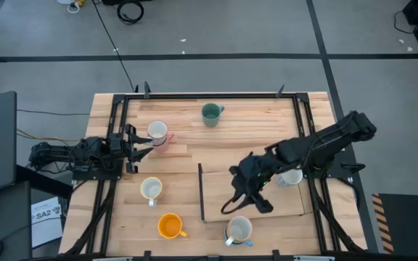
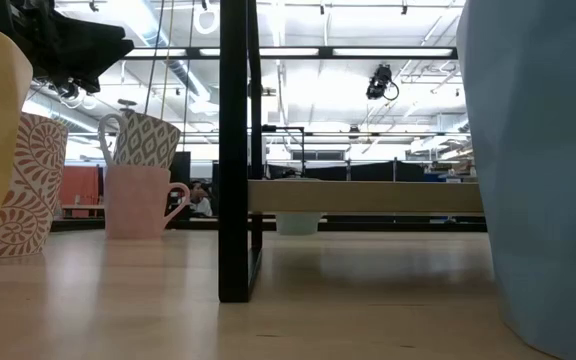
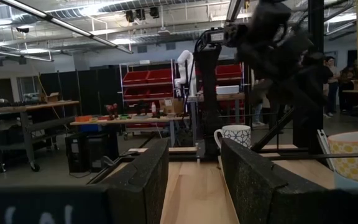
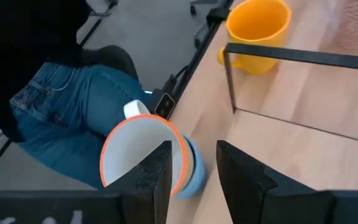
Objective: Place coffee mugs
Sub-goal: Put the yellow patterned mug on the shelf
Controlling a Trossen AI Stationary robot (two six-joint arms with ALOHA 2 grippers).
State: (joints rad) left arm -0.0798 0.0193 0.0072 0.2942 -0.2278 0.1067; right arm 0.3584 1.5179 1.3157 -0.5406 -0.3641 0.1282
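Wooden counter (image 1: 187, 170) carried the coffee mugs (image 1: 157, 133). At the left, the left pincer (image 1: 142, 143) stood open and empty beside a pink-and-white mug. At the right, the right pincer (image 1: 247, 205) hovered half open, empty, above the blue mug (image 1: 238, 230).

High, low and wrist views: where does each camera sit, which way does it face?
High view: above the table, facing straight down; left arm, right arm show.
Low view: at table-top height, facing level across; dark arm part overhead.
Left wrist view: on left arm, facing right arm; left gripper open.
Right wrist view: on right arm, facing down at the blue mug; right gripper open.
Shared: high and right wrist views show the orange mug.
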